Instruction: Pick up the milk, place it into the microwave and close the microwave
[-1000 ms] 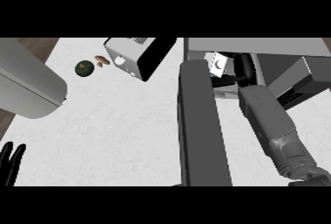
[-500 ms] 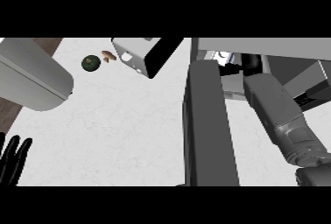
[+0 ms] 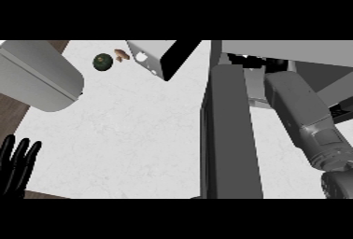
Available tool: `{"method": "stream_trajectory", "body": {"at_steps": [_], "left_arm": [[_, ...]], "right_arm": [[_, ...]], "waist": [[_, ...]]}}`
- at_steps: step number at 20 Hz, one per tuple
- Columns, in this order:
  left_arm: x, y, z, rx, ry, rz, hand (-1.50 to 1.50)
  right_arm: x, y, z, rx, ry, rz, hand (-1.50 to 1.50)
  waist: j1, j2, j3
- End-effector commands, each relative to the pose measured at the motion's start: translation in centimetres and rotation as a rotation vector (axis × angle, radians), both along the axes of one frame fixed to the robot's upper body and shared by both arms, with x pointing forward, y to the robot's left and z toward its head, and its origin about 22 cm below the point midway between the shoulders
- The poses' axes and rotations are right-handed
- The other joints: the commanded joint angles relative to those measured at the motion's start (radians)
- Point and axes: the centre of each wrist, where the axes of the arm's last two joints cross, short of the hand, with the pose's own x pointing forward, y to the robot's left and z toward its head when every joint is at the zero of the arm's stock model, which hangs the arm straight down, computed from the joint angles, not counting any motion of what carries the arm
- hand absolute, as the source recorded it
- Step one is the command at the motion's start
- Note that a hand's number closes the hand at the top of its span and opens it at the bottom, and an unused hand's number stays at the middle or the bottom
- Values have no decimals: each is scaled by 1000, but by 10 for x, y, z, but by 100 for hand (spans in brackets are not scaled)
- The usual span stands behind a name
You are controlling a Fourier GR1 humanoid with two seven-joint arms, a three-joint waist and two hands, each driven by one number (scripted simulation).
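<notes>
Milk is hidden where the right forearm (image 3: 303,112) reaches into the open microwave (image 3: 289,46). The right hand (image 3: 244,58) barely shows, grip impossible to tell. The left hand (image 3: 15,164) rests open at lower left.

microwave (image 3: 289,46): grey, at right | door (image 3: 231,140): dark, swung open | milk: hidden

This is a kitchen: a white marbled worktop (image 3: 138,130) carries a microwave (image 3: 303,51) with open door (image 3: 231,140), and a dark green fruit (image 3: 102,61).
</notes>
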Motion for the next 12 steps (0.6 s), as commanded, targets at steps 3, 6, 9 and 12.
{"method": "stream_trajectory", "body": {"at_steps": [3,6,9,12], "left_arm": [[9,-4,0,33,-7,-11,-150],[8,-3,2,64,2,-17,-150],[18,-9,3,67,-10,-24,-150],[19,-11,3,69,1,-43,-150]], "right_arm": [[1,-12,5,-230,-53,-134,-150],[2,-10,5,-244,-42,-170,-150],[0,1,-1,-260,-44,-172,-150],[1,5,0,-192,45,-145,-150]], "waist": [[27,18,-2],[41,16,-1],[36,25,1],[44,26,2]]}}
